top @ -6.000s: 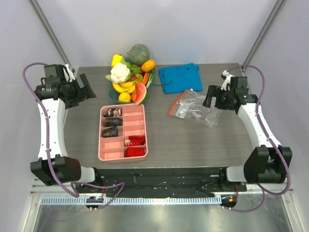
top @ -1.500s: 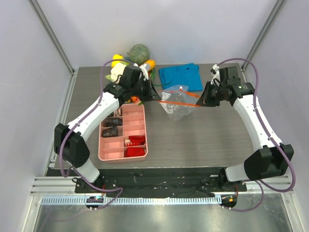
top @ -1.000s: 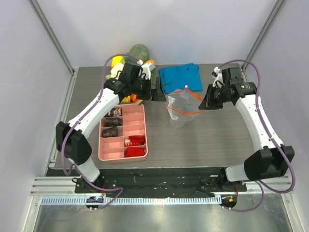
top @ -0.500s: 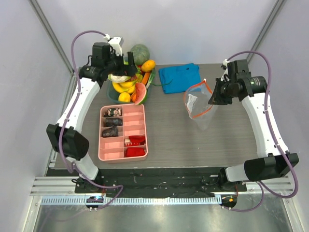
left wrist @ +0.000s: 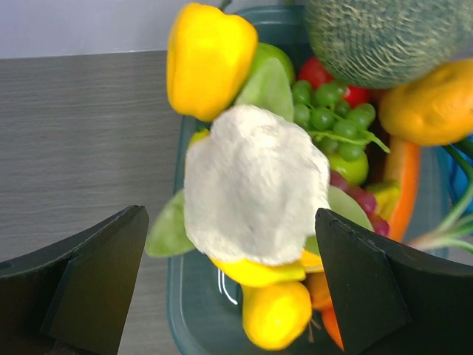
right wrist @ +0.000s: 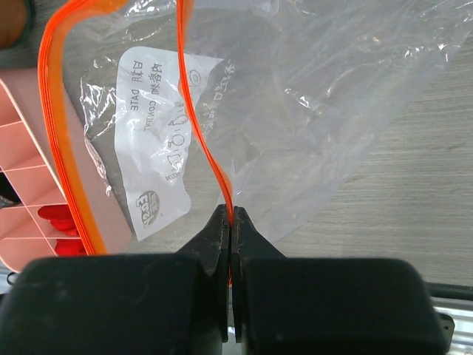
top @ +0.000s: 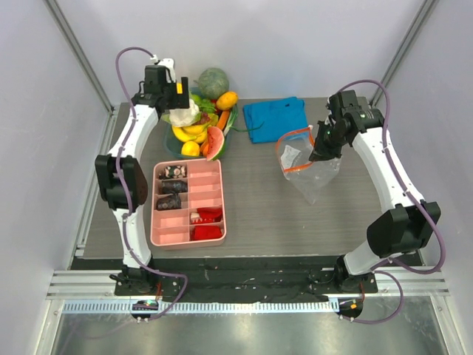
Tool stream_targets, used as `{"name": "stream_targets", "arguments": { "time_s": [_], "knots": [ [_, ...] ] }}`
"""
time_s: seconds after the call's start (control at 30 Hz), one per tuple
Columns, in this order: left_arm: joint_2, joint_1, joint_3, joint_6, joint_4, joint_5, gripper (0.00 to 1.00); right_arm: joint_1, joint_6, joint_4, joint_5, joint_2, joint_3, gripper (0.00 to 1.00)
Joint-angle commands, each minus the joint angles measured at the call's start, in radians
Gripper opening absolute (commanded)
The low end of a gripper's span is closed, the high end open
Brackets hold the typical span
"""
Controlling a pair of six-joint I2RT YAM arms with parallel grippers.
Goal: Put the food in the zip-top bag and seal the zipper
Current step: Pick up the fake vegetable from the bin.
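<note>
The food is piled in a teal bowl [top: 169, 143] at the back left: white cauliflower [top: 184, 112] on top, bananas [top: 194, 130], a lemon [top: 191, 148], a watermelon slice [top: 214, 142] and an orange [top: 227, 99]. My left gripper [top: 177, 95] hangs open right above the cauliflower [left wrist: 255, 194], with one black finger [left wrist: 89, 281] on each side and apart from it. My right gripper [right wrist: 230, 219] is shut on the orange-red zipper [right wrist: 198, 122] of the zip-top bag [right wrist: 310, 96]. The bag [top: 309, 168] hangs with its mouth open toward the left.
A pink compartment tray [top: 188, 203] with small dark and red pieces lies front left of centre. A folded blue cloth [top: 275, 118] lies at the back, beside the bag. A green melon [top: 212, 81] and a yellow pepper [left wrist: 209, 55] sit at the bowl's far side.
My left arm has swung back from the bag to the bowl and now hovers open over the cauliflower. My right gripper has lifted the bag, holding its mouth up.
</note>
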Motion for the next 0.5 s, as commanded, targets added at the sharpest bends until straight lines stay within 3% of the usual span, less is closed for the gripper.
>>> {"name": "stream_targets", "arguments": {
  "time_s": [0.0, 0.23, 0.47],
  "knots": [
    [0.061, 0.023, 0.086, -0.005, 0.084, 0.011, 1.0, 0.015, 0.014, 0.044, -0.012, 0.003, 0.049, 0.01],
    [0.156, 0.055, 0.097, -0.057, 0.105, 0.276, 1.0, 0.018, 0.001, 0.051, -0.04, 0.007, 0.039, 0.01],
    [0.216, 0.115, 0.089, -0.213, 0.165, 0.456, 1.0, 0.021, -0.009, 0.053, -0.054, 0.013, 0.043, 0.01]
  ]
}}
